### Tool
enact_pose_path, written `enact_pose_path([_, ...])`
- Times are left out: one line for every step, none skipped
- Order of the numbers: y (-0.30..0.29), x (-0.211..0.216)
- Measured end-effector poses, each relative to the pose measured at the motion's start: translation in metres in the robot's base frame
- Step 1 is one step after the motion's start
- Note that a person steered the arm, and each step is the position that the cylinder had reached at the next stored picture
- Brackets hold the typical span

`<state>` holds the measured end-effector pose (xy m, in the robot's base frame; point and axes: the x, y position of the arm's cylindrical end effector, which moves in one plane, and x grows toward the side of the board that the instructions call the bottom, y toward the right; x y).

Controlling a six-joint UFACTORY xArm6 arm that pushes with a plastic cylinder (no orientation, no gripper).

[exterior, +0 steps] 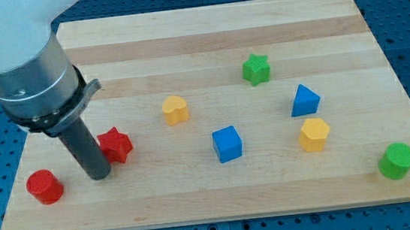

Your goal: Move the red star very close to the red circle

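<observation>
The red star [116, 145] lies on the wooden board [205, 39] at the view's left. The red circle [44, 186] stands near the board's bottom left corner, below and left of the star. My tip [97, 174] rests on the board between them, just below and left of the star, close to or touching its left side. The rod rises to the arm's grey and white wrist at the view's upper left.
A yellow heart-like block [176, 109], a blue cube [227, 144], a green star [256, 68], a blue triangle [305, 100], a yellow hexagon [314, 134] and a green circle [397, 160] lie across the middle and right.
</observation>
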<state>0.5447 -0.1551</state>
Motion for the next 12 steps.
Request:
enact_pose_path([0.062,-0.003])
enact_pose_path([0.077,-0.026])
enact_pose_path([0.071,-0.035])
enact_pose_path([0.041,-0.043])
enact_pose_path([0.023,-0.041])
enact_pose_path([0.001,-0.037])
enact_pose_path([-0.026,-0.023])
enact_pose_path([-0.053,-0.009])
enact_pose_path([-0.028,-0.029])
enact_pose_path([-0.011,-0.054])
enact_pose_path([-0.010,-0.066])
enact_pose_path([-0.043,-0.055])
